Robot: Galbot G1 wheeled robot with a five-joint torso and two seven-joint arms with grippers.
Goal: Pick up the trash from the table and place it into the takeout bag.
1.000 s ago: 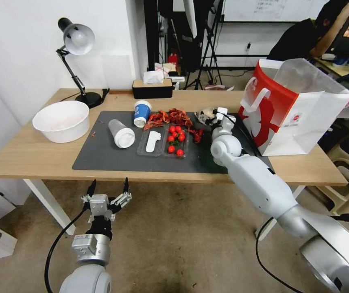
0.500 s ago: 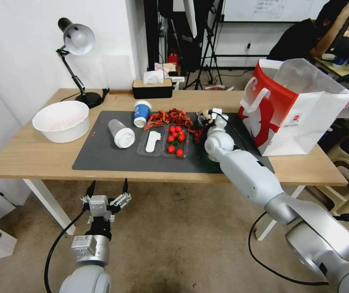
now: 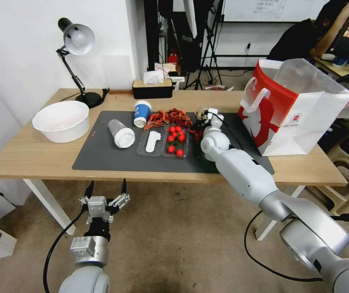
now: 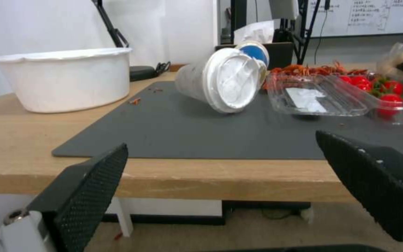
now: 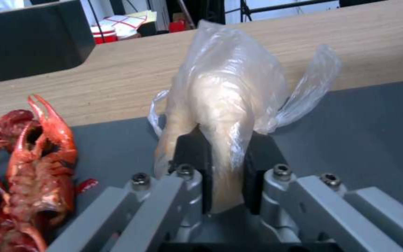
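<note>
The right gripper [image 5: 225, 175] is clamped on the clear bag with the beige lump [image 5: 220, 94], its two dark pads pinching the plastic from either side. Since a second ago the right arm [image 3: 243, 175] has swung toward the middle of the worktop [image 3: 28, 154], so the gripper and its bag now sit at the far edge of the dark grey mat [image 3: 105, 154], just beside the pile of red crayfish shells [image 3: 170, 116] rather than nearer the takeout bag [image 3: 292, 110]. The arm reaches forward and low from the right, elbow bent, wrist close over the mat.

The left gripper [image 3: 105, 191] hangs spread wide below the near edge of the worktop, fingers pointing up; it has barely drifted.

On the mat nothing else has moved: the clear white-lidded cup [image 3: 121, 133] lies on its side, the blue-and-white paper cup [image 3: 141, 113] lies behind it, and the clear tray with cherry tomatoes [image 3: 164, 142] lies between them and the arm. The large white bowl [image 3: 62, 121] stands left of the mat, a desk lamp [image 3: 76, 44] behind it. The takeout bag stands open at the right end.
</note>
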